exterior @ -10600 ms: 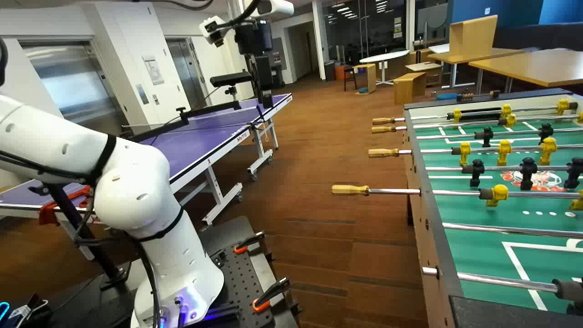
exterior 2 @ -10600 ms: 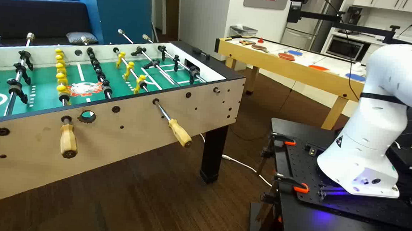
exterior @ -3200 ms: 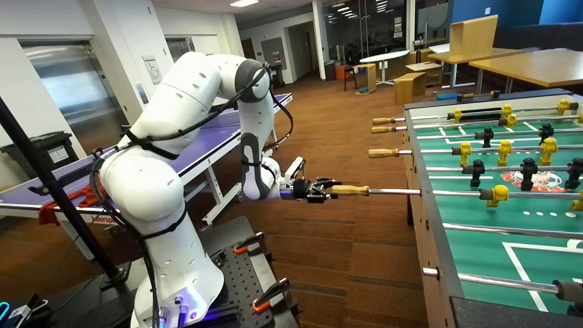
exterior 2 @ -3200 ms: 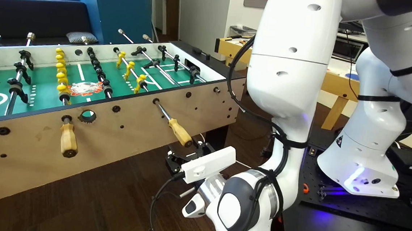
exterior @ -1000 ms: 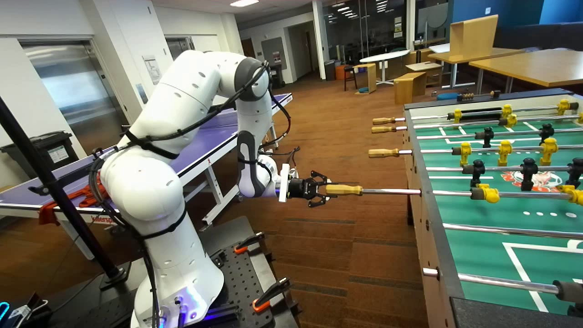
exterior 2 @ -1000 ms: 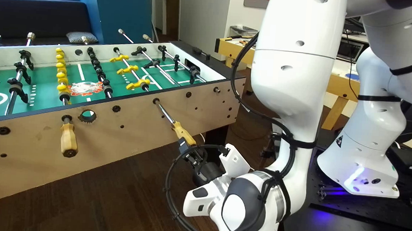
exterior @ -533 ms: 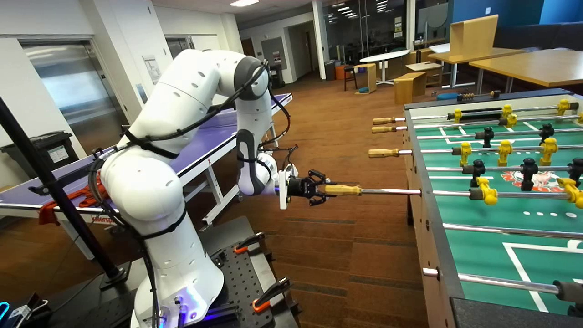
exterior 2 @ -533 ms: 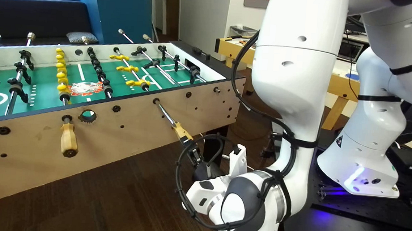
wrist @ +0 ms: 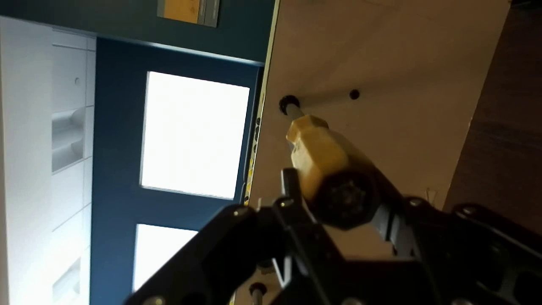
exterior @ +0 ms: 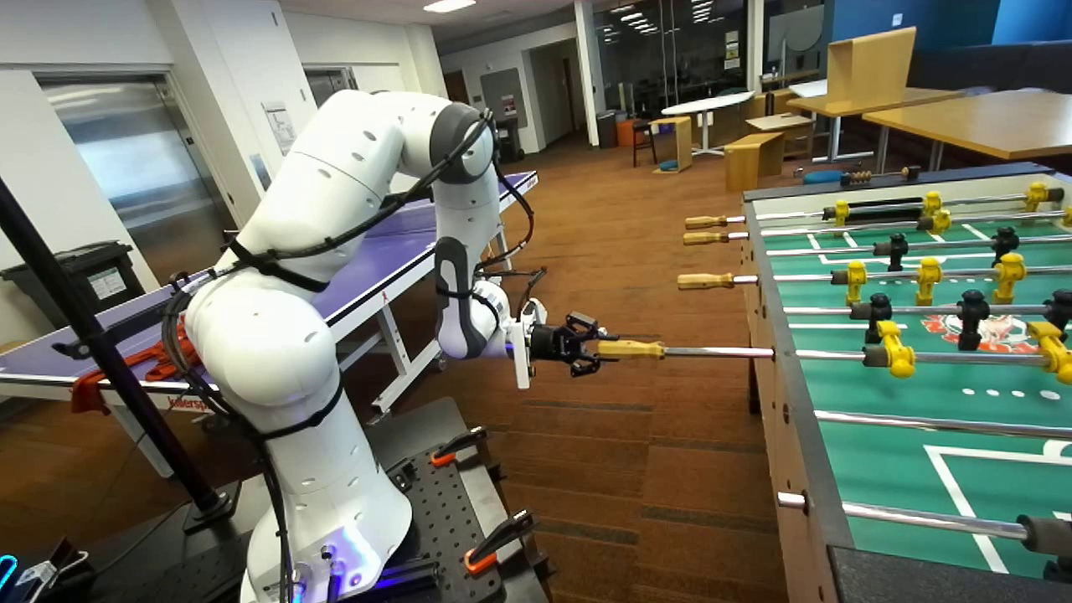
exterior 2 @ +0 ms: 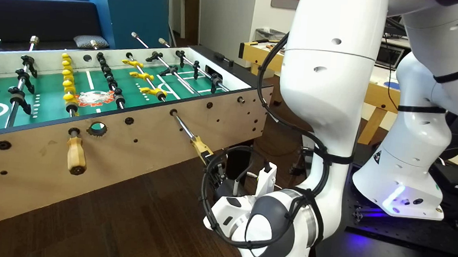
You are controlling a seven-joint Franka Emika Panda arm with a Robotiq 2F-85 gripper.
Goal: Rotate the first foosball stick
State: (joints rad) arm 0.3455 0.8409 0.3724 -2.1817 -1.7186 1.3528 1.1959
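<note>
Evidently, the foosball stick [exterior: 718,352] juts from the side of the foosball table [exterior 2: 122,153], its wooden handle [wrist: 319,154] held at the outer end by the gripper [wrist: 341,199], jaws snug about it, parted only by the grip's thickness. The stick's yellow players [exterior 2: 140,75] are tipped off upright, so the turn seems in hand; the next move calls for the jaws to open and let go of the handle.

In the wrist view we see two white panels [wrist: 194,135] blown out at left and the jaws blurred below, while in an exterior view a ceiling light [exterior: 449,6] shines at top and the robot's base [exterior: 327,515] glows violet.
</note>
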